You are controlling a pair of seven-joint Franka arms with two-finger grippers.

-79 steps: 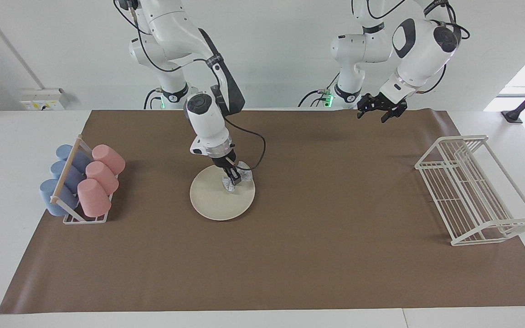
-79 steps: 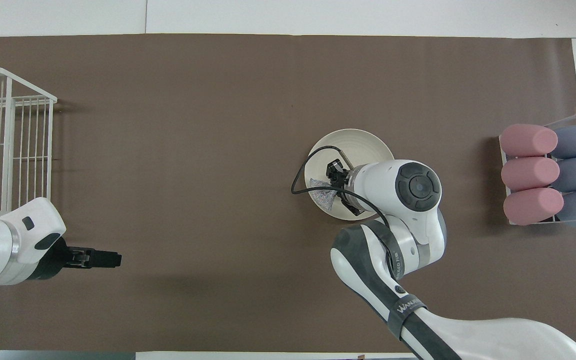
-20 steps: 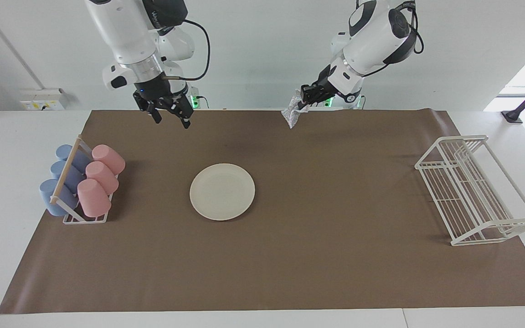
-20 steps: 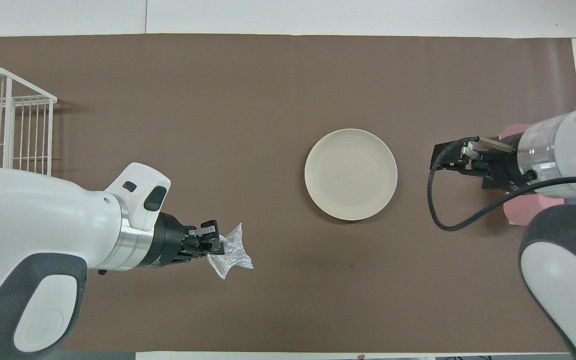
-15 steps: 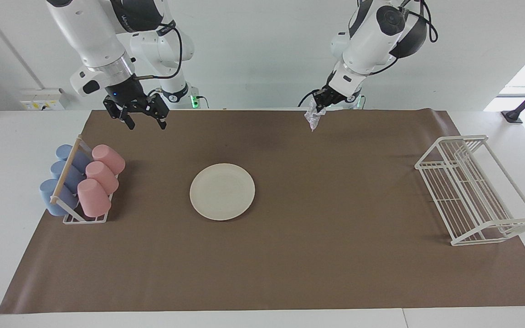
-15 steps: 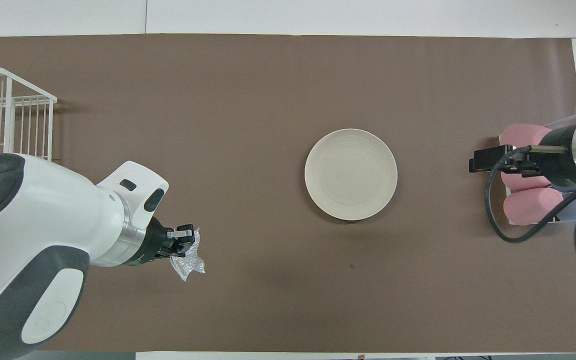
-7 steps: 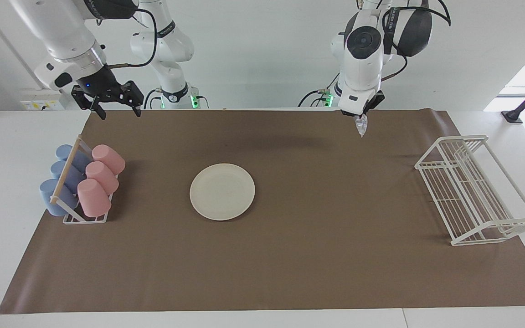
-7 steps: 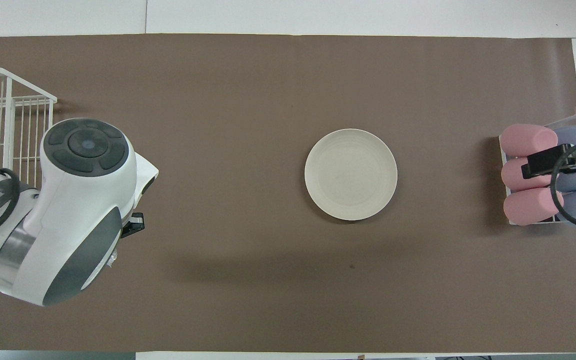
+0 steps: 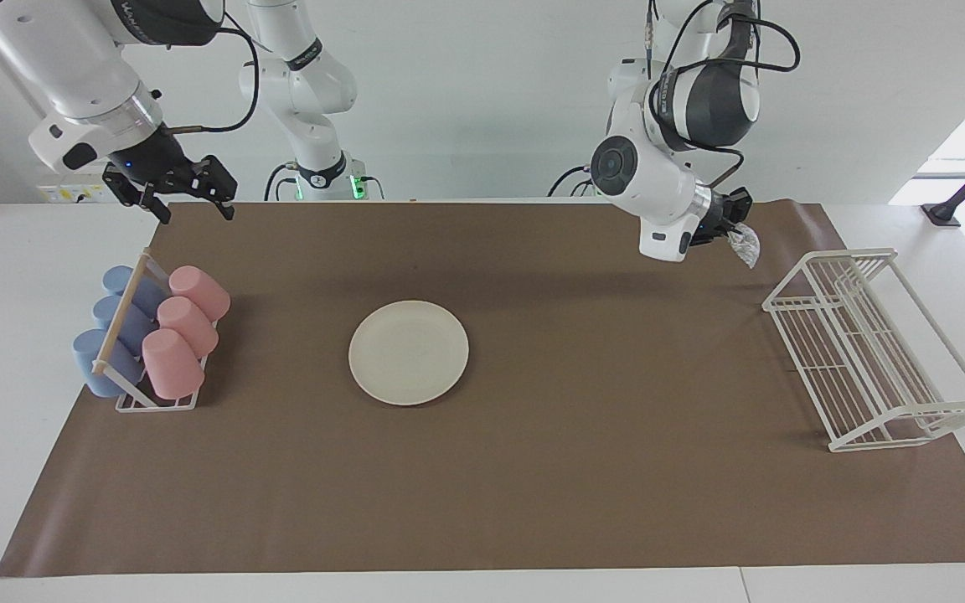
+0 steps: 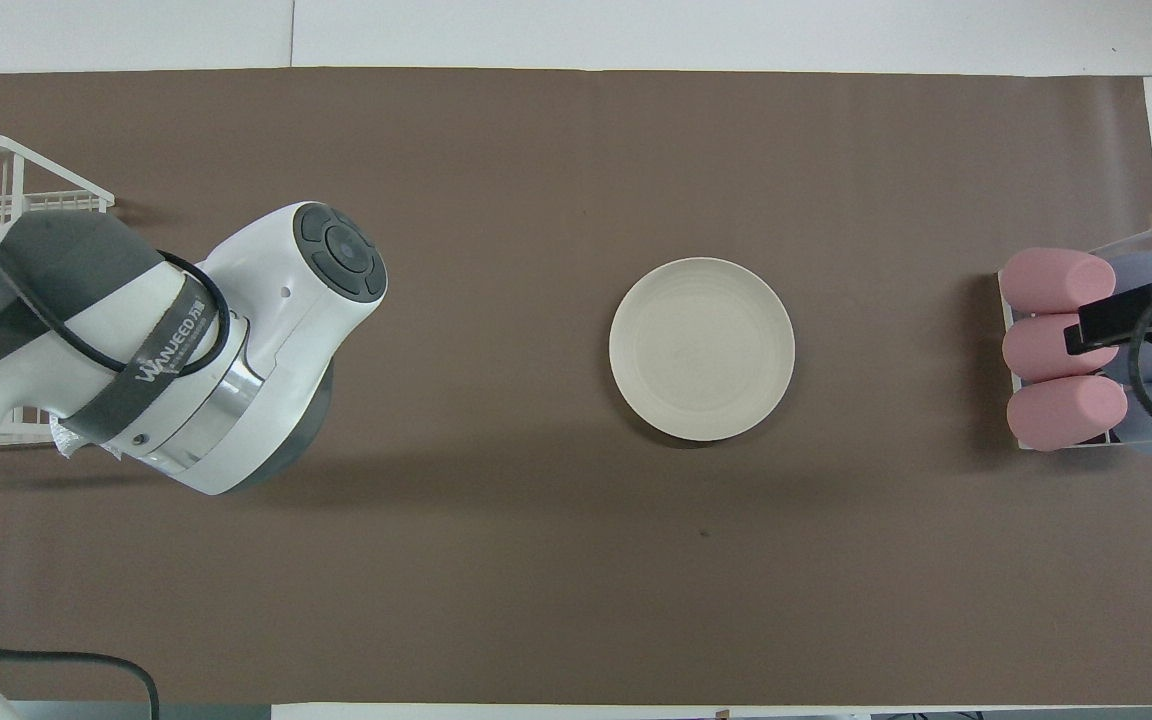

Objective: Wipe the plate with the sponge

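Apparently after the wiping, the left gripper hangs over the mat near the wire rack, clamped on the sponge, the right gripper spread empty above the cups, so tidying up needs the sponge carried to the rack.

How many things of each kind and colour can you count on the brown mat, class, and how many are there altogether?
Pink cups: 3
Blue cups: 3
Cup holder: 1
Cream plate: 1
White wire rack: 1
Silvery sponge, held in the air by the left hand: 1
Total: 10
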